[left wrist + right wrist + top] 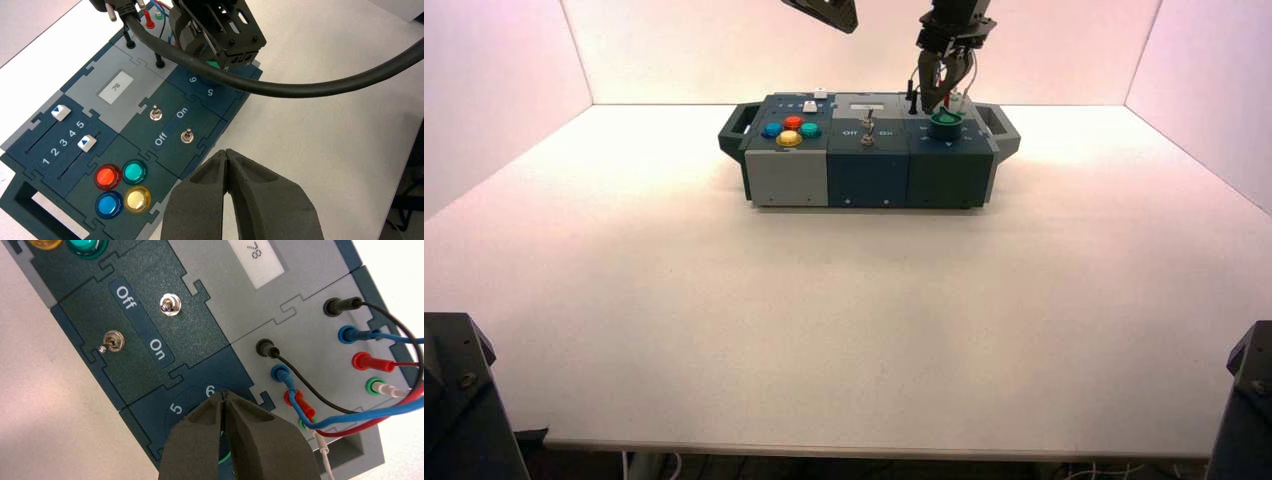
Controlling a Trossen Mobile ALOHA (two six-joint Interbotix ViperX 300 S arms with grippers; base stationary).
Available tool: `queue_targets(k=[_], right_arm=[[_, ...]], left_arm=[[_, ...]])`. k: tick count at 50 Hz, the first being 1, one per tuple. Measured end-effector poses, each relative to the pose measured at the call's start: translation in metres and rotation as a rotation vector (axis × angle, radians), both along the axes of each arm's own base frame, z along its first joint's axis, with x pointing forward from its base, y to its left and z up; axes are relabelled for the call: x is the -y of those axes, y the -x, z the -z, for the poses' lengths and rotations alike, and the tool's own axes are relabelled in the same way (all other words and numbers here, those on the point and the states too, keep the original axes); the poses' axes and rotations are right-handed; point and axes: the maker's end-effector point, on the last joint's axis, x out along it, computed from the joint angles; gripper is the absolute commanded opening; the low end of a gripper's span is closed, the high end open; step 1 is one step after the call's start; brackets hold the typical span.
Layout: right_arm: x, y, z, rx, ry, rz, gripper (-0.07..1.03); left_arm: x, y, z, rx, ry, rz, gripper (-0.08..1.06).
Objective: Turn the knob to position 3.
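Observation:
The dark-green knob (pixel 945 123) sits on the right section of the box (pixel 789 178), ringed by numbers. My right gripper (pixel 944 100) hangs straight down over it. In the right wrist view the right gripper (pixel 226 395) has its fingertips pressed together and covers most of the knob; only a sliver of its green rim (pixel 224 458) shows below the numbers 5 and 6. I cannot tell whether the fingers touch the knob. My left gripper (pixel 829 12) is raised high above the box, and in its own view it (pixel 227 151) is shut and empty.
Two metal toggle switches (pixel 170 305) (pixel 112 341) stand by the Off and On labels. Black, blue, red and green plugs with wires (pixel 350 333) sit beside the knob. Red, teal, blue and yellow buttons (pixel 122 186) and two sliders (pixel 86 143) are on the left section. A small display (pixel 116 87) reads 78.

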Motion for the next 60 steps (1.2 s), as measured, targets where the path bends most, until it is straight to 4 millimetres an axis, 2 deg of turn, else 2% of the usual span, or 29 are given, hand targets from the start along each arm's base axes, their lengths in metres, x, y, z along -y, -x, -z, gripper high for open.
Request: queue_targets(k=[17,60], right_arm=[[0.004,-0.008,-0.004,0.035,0.022,-0.011,-0.02],[0.018,-0.008,-0.001,0.042,0.105,-0.051,-0.02]], left_arm=[[0.0,0.0,0.0,0.001,-0.001,0.001,-0.03],[-0.001,0.002,0.0,-0.001,-0.002,0.006,-0.03]])
